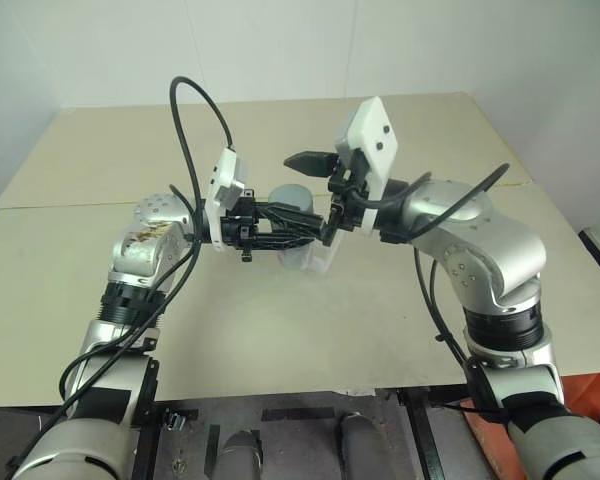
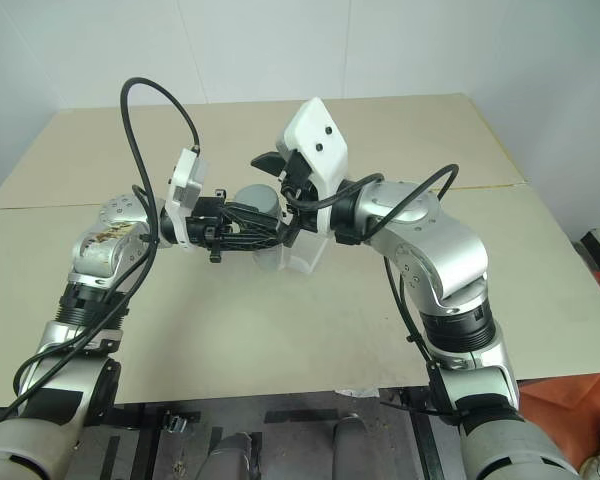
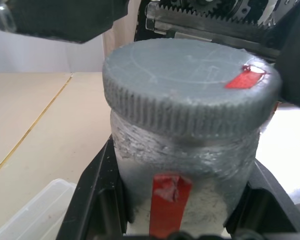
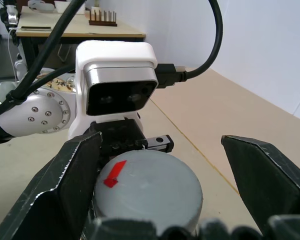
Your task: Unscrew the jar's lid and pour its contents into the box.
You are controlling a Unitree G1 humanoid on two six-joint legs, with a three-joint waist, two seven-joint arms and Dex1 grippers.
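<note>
My left gripper (image 1: 305, 226) is shut on the jar (image 3: 185, 165), holding it upright above the table. The jar is clear but scuffed, with a red strip on its side. Its grey ribbed lid (image 3: 185, 75) carries a small red mark and sits on the jar. My right gripper (image 4: 157, 150) is open, and its two black fingers (image 4: 70, 185) stand on either side of the lid (image 4: 147, 187). The translucent white box (image 1: 320, 260) lies on the table just to the right of the jar, with a corner of the box (image 3: 25, 215) also in the left wrist view. White contents show through the jar's scuffed wall.
The beige table (image 1: 280, 330) has a seam running across it behind the arms. White walls close off the back and left. Cables loop above both wrists. An orange object (image 2: 580, 395) sits past the table's right front corner.
</note>
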